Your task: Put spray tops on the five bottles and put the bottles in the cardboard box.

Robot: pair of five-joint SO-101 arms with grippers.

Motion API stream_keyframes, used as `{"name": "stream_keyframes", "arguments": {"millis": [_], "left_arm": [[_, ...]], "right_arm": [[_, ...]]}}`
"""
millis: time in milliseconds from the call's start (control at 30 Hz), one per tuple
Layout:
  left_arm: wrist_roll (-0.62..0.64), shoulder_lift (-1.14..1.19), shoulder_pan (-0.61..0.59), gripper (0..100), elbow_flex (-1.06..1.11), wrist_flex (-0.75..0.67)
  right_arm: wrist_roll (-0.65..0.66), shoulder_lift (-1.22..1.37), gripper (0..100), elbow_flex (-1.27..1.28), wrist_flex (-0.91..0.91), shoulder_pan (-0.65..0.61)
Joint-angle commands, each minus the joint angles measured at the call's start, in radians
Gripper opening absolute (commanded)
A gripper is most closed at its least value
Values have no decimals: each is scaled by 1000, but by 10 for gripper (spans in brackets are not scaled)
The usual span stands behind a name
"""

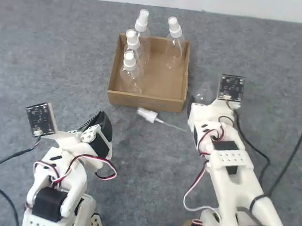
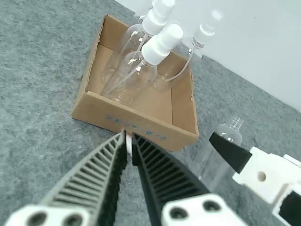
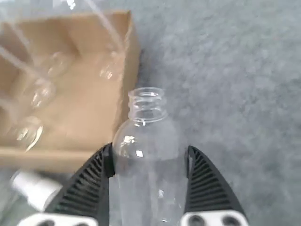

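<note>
Four bottles (image 1: 129,70) stood in the cardboard box (image 1: 146,99). A spray top (image 1: 146,114) lay on the table (image 1: 49,54) just before the box. Right of the box, a fifth bottle (image 3: 146,141) stood between the right gripper (image 3: 149,153) fingers, seemingly touching both

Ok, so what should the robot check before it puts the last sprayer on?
1. Four capped bottles stand inside the cardboard box: ok.
2. The last bottle is upright between the right gripper's fingers: ok.
3. That bottle's neck is open, with nothing on it: ok.
4. The spare spray top lies free on the carpet just in front of the box: ok.
5. The left gripper has the spray top: not ok. Its fingers are together and hold nothing.
6. The box has bare floor for a fifth bottle: ok, on its right side.
</note>
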Motion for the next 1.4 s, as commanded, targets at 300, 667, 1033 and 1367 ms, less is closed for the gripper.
{"name": "stream_keyframes", "arguments": {"millis": [300, 667, 1033, 1367], "left_arm": [[8, -6, -49, 12, -10, -15], [8, -6, -49, 12, -8, -15], [-25, 3, -41, 12, -39, -2], [-21, 334, -40, 12, -225, 14]], "right_arm": [[-8, -239, 34, -34, 383, -170], [-5, -432, 35, -32, 542, -197], [0, -575, 38, 44, 542, -194], [0, -572, 38, 54, 507, -110]]}}
